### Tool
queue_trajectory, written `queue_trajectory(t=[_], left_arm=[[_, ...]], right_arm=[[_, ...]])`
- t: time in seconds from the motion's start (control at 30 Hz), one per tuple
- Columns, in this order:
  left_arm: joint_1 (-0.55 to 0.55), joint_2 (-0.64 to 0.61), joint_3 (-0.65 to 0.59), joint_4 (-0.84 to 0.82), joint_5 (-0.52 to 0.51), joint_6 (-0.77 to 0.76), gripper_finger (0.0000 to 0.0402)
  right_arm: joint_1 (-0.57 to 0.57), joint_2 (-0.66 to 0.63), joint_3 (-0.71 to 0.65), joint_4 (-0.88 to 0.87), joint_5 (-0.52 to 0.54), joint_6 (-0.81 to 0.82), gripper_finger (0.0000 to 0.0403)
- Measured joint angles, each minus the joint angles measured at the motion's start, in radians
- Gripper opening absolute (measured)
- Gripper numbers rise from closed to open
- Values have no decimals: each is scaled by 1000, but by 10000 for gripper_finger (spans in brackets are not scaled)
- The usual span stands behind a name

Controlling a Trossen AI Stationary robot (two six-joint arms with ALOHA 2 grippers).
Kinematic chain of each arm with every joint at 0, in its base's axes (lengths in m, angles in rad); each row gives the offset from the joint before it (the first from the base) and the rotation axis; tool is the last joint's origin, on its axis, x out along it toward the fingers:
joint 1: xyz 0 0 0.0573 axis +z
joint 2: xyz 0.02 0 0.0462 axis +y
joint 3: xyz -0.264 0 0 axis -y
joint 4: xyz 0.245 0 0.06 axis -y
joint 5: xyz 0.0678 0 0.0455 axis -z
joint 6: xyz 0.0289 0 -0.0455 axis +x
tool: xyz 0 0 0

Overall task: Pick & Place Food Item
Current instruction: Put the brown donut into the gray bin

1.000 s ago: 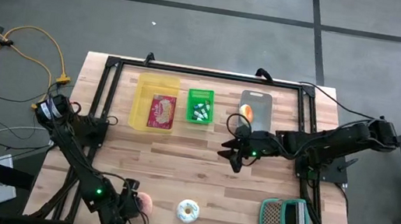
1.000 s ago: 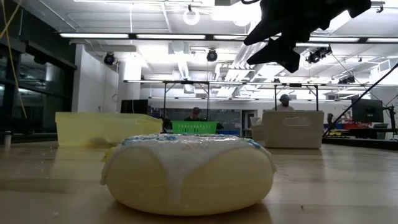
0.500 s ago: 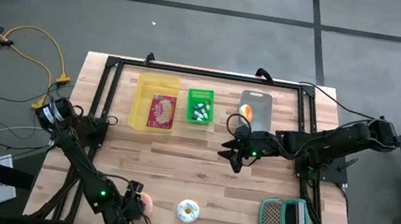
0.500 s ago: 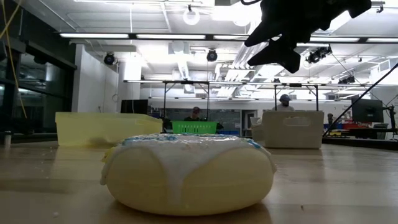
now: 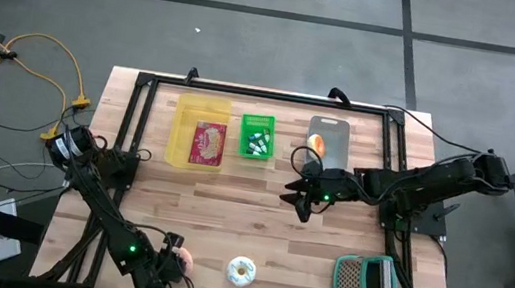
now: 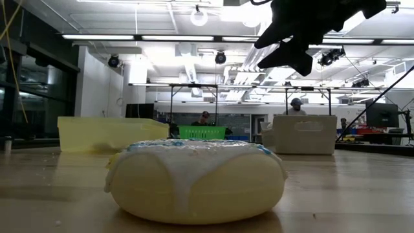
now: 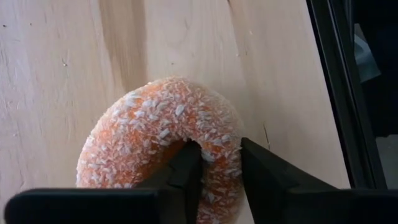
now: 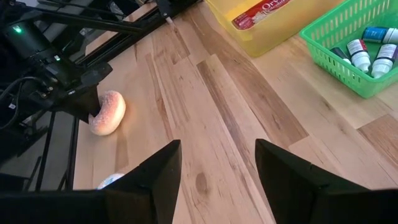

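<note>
A pink-orange sprinkled donut (image 7: pixel 155 137) lies on the wooden table near its front left corner (image 5: pixel 181 254), also seen in the right wrist view (image 8: pixel 109 112). My left gripper (image 7: pixel 217 165) is shut on it (image 5: pixel 168 261). A white-glazed donut (image 5: pixel 240 271) rests flat on the table near the front edge, filling the low view (image 6: pixel 194 181). My right gripper (image 5: pixel 301 197) hangs open above the table's middle, holding nothing (image 8: pixel 217 180). My left gripper has one finger (image 7: pixel 186 171) in the donut's hole and the other (image 7: pixel 264 177) outside, with the ring's near section (image 7: pixel 221 155) pinched between them. The fingers come slanting down from the front left. The donut rests on the table.
Along the far side stand a yellow bin (image 5: pixel 183 134) holding a red packet, a green basket (image 5: pixel 257 136) of small bottles, and a grey bin with an orange food item. A teal rack (image 5: pixel 364 283) sits front right. A black frame (image 5: pixel 135 117) rims the table.
My left gripper has closed its fingers on the sprinkled donut's ring, settling slightly down onto it. The donut stays on the table in much the same place. My right arm has kept still.
</note>
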Motion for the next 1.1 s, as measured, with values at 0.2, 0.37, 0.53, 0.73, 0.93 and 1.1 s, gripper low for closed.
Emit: queue_trajectory(t=[0.2,0.37,0.53,0.73,0.93,1.1], left_arm=[[23,-36,2,-1,4,22,92],[65,-101,3,0,-6,104,92],[148,-164,3,0,-36,230,92],[289,-213,3,22,-84,342,92],[390,-222,3,104,-129,477,92],[415,-222,18,205,-131,621,92]], right_arm=[[0,0,0,1,-1,16,191],[6,0,0,4,-5,59,191],[22,0,0,7,-9,124,191],[38,0,0,61,-37,180,191],[37,0,0,145,-89,235,191],[37,0,0,139,-90,265,191]])
